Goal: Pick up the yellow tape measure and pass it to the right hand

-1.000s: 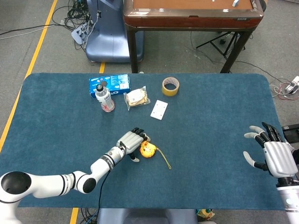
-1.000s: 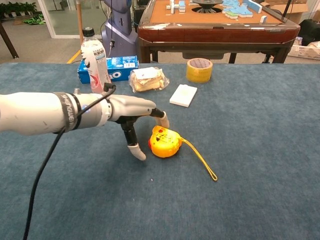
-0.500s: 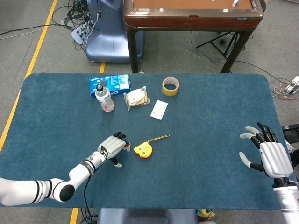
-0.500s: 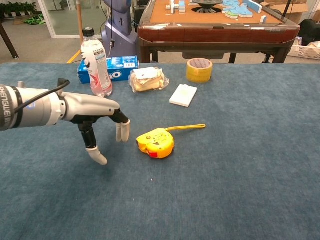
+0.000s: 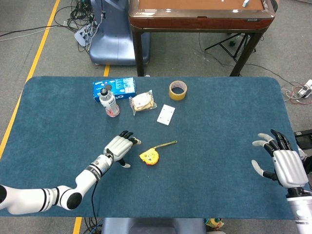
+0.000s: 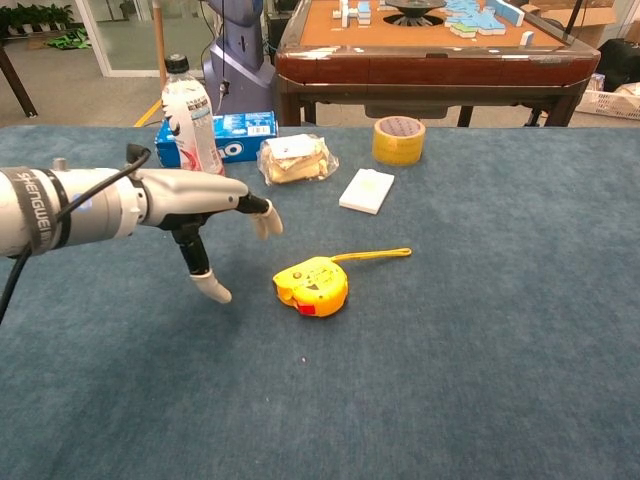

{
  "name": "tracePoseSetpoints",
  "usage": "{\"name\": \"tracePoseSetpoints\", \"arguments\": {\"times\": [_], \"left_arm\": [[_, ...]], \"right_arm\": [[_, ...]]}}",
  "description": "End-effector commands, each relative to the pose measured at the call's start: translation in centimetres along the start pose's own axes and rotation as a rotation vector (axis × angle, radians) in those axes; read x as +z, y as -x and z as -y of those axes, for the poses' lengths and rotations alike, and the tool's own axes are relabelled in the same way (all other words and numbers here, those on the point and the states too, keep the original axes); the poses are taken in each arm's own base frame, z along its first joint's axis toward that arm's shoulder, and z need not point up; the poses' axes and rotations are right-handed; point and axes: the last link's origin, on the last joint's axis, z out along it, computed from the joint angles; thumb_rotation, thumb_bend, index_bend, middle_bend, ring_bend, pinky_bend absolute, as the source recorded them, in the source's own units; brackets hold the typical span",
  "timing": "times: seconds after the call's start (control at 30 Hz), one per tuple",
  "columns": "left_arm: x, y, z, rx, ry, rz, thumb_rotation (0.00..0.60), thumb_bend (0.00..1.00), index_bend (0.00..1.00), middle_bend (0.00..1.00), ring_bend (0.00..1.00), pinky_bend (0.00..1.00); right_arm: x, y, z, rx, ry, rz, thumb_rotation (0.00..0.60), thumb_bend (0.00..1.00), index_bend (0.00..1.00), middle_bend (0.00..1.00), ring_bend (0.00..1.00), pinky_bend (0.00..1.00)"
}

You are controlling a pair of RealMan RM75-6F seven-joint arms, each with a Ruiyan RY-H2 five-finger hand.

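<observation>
Yellow tape measure (image 5: 149, 156) on blue table (image 5: 219, 122), unheld, unmoved over the last half second. Left hand (image 5: 119, 146) empty, fingers spread, now nearer, at tape's nine o'clock. Right hand (image 5: 281, 163) open, waiting at three o'clock. Grasp lost; re-approach required.

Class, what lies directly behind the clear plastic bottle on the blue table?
A blue box lies flat behind the clear plastic bottle. The bottle covers part of the box's left half, so that part cannot be seen.
</observation>
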Motion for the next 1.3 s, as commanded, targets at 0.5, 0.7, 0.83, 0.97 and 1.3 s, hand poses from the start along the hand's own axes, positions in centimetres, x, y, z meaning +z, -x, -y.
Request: {"name": "tracePoseSetpoints", "arguments": {"times": [0.5, 0.7, 0.83, 0.97, 1.3], "left_arm": [[-0.9, 1.1, -3.1, -0.070, 0.092, 0.122, 0.600, 0.07, 0.31, 0.28, 0.05, 0.00], [-1.6, -0.3, -3.2, -0.035, 0.107, 0.028, 0.600, 0.07, 0.31, 0.29, 0.06, 0.00], [-1.7, -1.6, -3.6, -0.062, 0.124, -0.074, 0.600, 0.07, 0.29, 0.29, 0.06, 0.00], [-1.6, -2.2, -4.6, -0.147, 0.181, -0.100, 0.600, 0.07, 0.27, 0.27, 0.05, 0.00], [-0.2, -1.2, -8.4, -0.153, 0.307, -0.020, 0.600, 0.07, 0.24, 0.25, 0.00, 0.00]], "right_arm": [[-0.1, 0.3, -0.5, 0.009, 0.014, 0.002, 0.600, 0.40, 0.32, 0.20, 0.05, 0.00], [-0.3, 0.2, -0.5, 0.009, 0.016, -0.002, 0.600, 0.40, 0.32, 0.20, 0.05, 0.00], [-0.4, 0.3, -0.4, 0.011, 0.015, 0.000, 0.600, 0.40, 0.32, 0.20, 0.05, 0.00], [-0.4, 0.3, -0.4, 0.009, 0.017, -0.001, 0.600, 0.40, 0.32, 0.20, 0.05, 0.00], [-0.6, 0.1, -0.6, 0.009, 0.030, -0.007, 0.600, 0.40, 0.32, 0.20, 0.05, 0.00]]}}
